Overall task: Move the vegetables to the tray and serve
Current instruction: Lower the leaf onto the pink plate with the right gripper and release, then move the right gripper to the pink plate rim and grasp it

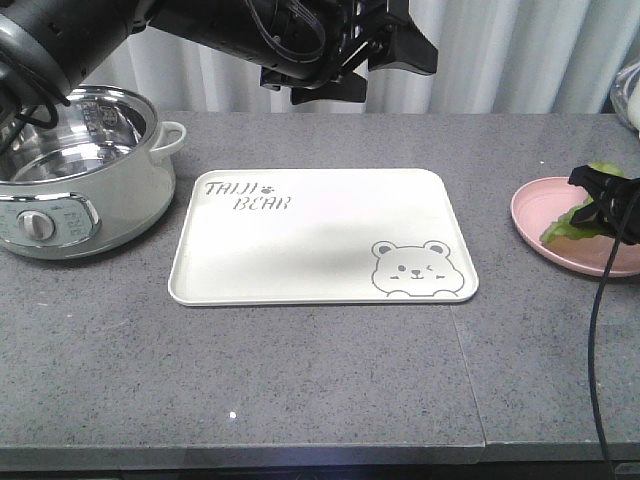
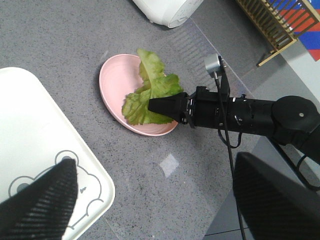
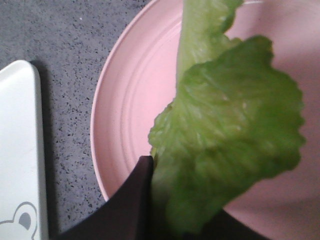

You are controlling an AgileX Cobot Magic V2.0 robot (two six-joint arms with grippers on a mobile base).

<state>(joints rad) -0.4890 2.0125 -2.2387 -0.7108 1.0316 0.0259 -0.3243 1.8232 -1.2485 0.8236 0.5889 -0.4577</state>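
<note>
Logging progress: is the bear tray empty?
Empty: the flat cream-white rectangular tray bears only its print; the crinkled green lettuce leaf is over the round pink plate.

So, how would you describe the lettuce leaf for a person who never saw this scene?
On the grey counter, find the cream tray with the bear drawing. To its right in the front view sits a round pink plate with the lettuce leaf in it, pinched by the right gripper. It is the only green, crinkled thing there.
</note>
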